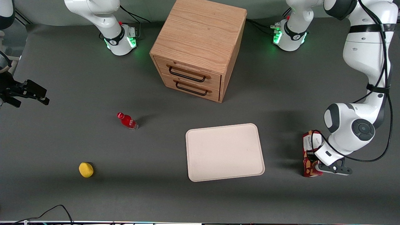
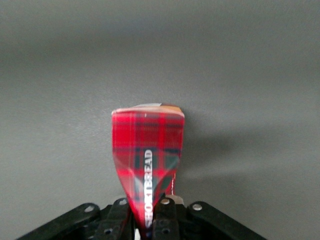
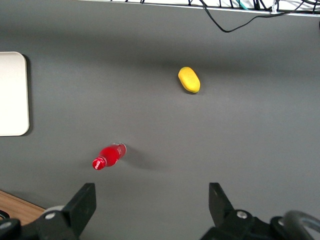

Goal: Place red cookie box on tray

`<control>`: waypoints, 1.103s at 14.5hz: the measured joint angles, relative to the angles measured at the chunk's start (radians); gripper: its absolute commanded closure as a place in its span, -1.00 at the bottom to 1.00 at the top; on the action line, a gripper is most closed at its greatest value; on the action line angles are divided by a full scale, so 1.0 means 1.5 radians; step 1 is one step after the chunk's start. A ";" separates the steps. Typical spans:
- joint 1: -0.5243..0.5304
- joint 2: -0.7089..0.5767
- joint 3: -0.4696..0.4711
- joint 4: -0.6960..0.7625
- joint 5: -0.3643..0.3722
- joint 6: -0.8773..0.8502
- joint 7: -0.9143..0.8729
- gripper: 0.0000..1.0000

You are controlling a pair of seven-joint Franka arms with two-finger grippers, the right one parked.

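Front view: gripper (image 1: 316, 160) clamped on red cookie box (image 1: 308, 149) near the working arm's tabletop edge — well apart from tray (image 1: 224, 152). Left wrist view: box (image 2: 146, 160) pinched between fingers (image 2: 119, 214) — tabletop (image 2: 250, 75) underneath.

The red cookie box (image 2: 147, 150) is glossy printed cardboard in tartan, pinched in the matt black gripper (image 2: 150, 220) near the table's working-arm end. The tray (image 1: 225, 152) looks smooth matt cream plastic; the table (image 1: 62, 140) is matt grey.
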 measured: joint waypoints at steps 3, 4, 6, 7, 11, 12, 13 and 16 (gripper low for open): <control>-0.004 -0.073 -0.007 0.056 0.000 -0.174 -0.033 1.00; -0.012 -0.108 -0.010 0.077 0.000 -0.242 -0.058 1.00; -0.050 -0.162 -0.014 0.116 0.001 -0.352 -0.143 1.00; -0.078 -0.176 -0.015 0.134 0.001 -0.385 -0.199 1.00; -0.210 -0.143 -0.017 0.155 0.006 -0.385 -0.410 1.00; -0.235 -0.117 -0.017 0.156 0.007 -0.353 -0.448 1.00; -0.256 -0.087 -0.017 0.157 0.008 -0.312 -0.478 1.00; -0.281 0.009 -0.016 0.180 0.009 -0.232 -0.507 1.00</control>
